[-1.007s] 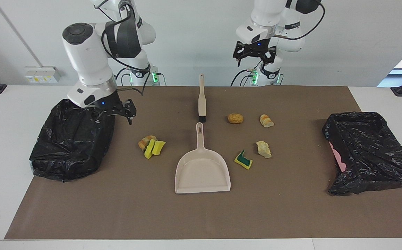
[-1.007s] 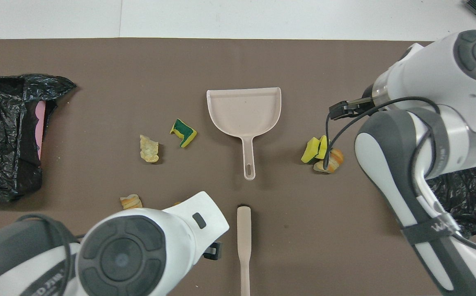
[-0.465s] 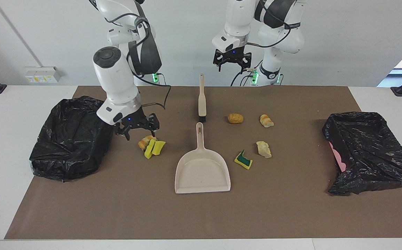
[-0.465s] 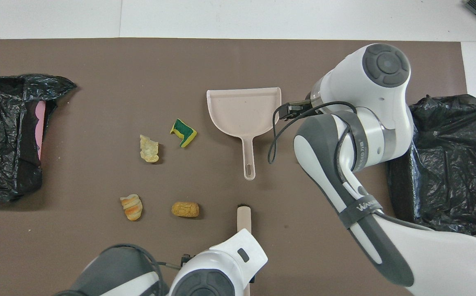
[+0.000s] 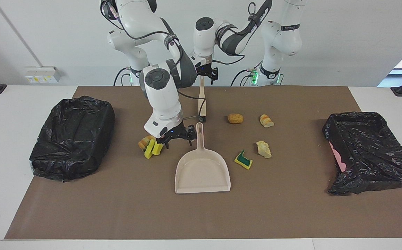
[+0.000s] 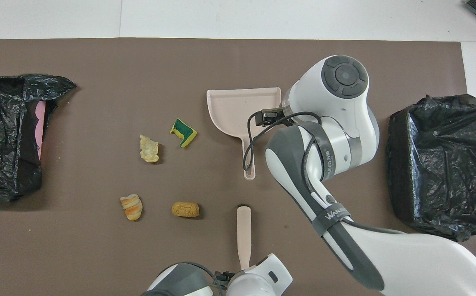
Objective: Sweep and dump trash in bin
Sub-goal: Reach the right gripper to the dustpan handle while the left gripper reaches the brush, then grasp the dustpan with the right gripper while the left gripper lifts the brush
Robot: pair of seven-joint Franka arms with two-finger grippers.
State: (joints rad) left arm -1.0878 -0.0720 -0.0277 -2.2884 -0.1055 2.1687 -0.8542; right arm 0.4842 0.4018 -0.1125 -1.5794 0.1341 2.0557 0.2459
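The trash lies scattered on the brown mat. Yellow sponge wedges with an orange lump (image 5: pixel 150 146) sit beside the beige dustpan's (image 5: pixel 202 170) handle. A tan lump (image 5: pixel 235 118), a cream-orange lump (image 5: pixel 266 121), a cream lump (image 5: pixel 264 149) and a yellow-and-green sponge piece (image 5: pixel 243 160) lie toward the left arm's end. My right gripper (image 5: pixel 178 141) hangs open, well above the mat between the wedges and the dustpan handle. The left gripper (image 5: pixel 206 77) is open over the handle end of the beige brush (image 5: pixel 202 100). In the overhead view the right arm hides the wedges.
Two bins lined with black bags stand on the mat, one at the right arm's end (image 5: pixel 72 139) and one at the left arm's end (image 5: pixel 370 152). The dustpan (image 6: pixel 238 109) opens away from the robots, with the brush (image 6: pixel 244 234) in line nearer to them.
The right gripper has swung from the bin at its end to the dustpan handle, passing over the sponge wedges. The left gripper has come down and across to the brush handle's end.
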